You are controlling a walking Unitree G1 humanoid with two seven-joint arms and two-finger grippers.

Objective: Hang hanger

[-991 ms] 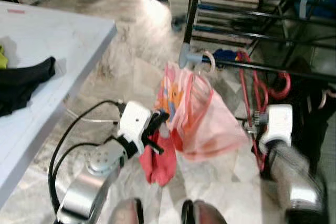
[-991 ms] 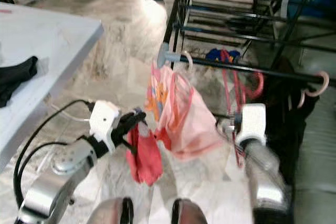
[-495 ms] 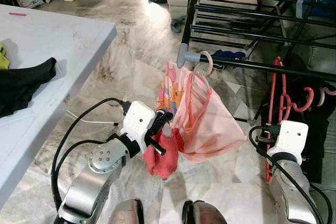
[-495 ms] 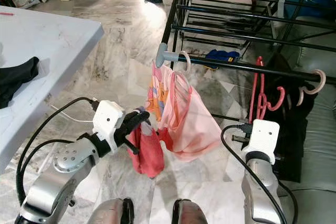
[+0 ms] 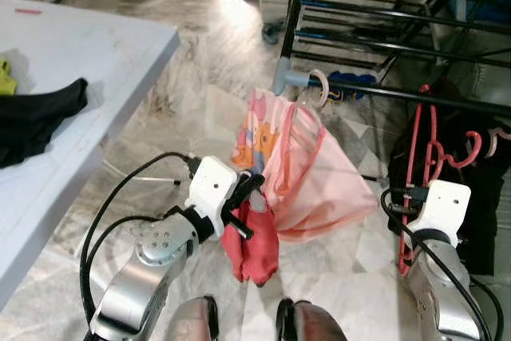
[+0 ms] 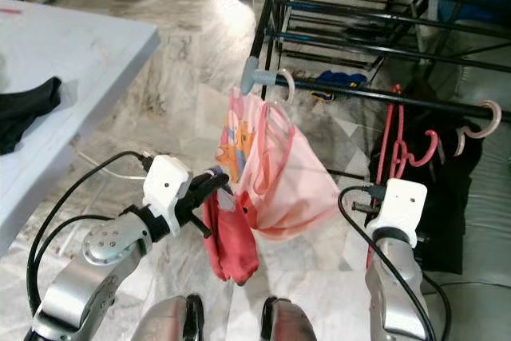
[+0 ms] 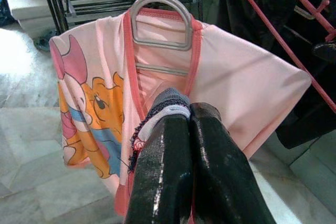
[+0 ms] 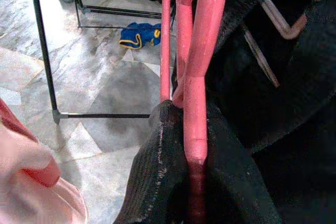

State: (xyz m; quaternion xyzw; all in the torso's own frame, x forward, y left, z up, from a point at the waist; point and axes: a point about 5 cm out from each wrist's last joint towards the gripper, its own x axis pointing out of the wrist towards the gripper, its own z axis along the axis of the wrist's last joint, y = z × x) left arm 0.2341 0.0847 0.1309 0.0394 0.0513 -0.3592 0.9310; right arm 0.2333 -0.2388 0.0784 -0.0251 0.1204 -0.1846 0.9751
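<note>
The right hand (image 8: 194, 182) was closed tight on a red plastic hanger (image 5: 423, 165), held upright beside the black metal rack (image 5: 383, 29) (near dark clothes hanging there). The left hand (image 7: 184, 145) had its fingers pressed together on a red cloth beside a pink cartoon-print shirt (image 5: 311, 173), which hung on a grey hanger (image 7: 160, 22) from the rack's rail (image 6: 375, 95). A white table (image 5: 72, 77) stood at the left.

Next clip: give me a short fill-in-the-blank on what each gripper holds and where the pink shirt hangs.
1. The right gripper is shut on a ____ plastic hanger.
2. The pink cartoon-print shirt hangs on a ____ hanger.
3. That hanger's hook sits over the black metal ____.
4. The left gripper pinches a ____ cloth.

Missing: red; grey; rail; red
</note>
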